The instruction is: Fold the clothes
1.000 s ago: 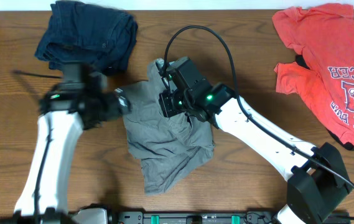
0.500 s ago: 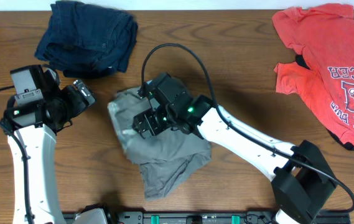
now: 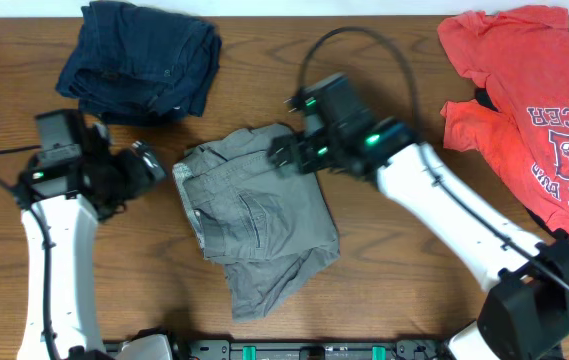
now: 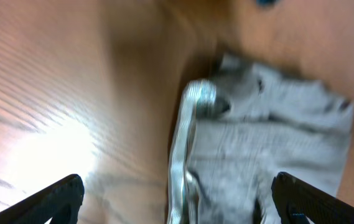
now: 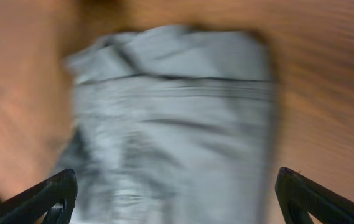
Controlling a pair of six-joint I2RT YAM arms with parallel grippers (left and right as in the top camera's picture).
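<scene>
Lying rumpled on the table (image 3: pixel 394 300) centre: shorts (image 3: pixel 254 215) | left gripper (image 3: pixel 152 166) at their 10 o'clock, elbow bent, fingers wide, empty | right gripper (image 3: pixel 282 155) over their 1 o'clock edge, arm outstretched, fingers wide, empty

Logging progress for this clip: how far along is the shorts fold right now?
Done: the shorts lie mid-table in a rough, compact fold. In hand: nothing. The left gripper and the right gripper are both open and hold no cloth. Left: a loose flap sticks out at the bottom edge, so it probably needs one more fold and some tidying.
</scene>
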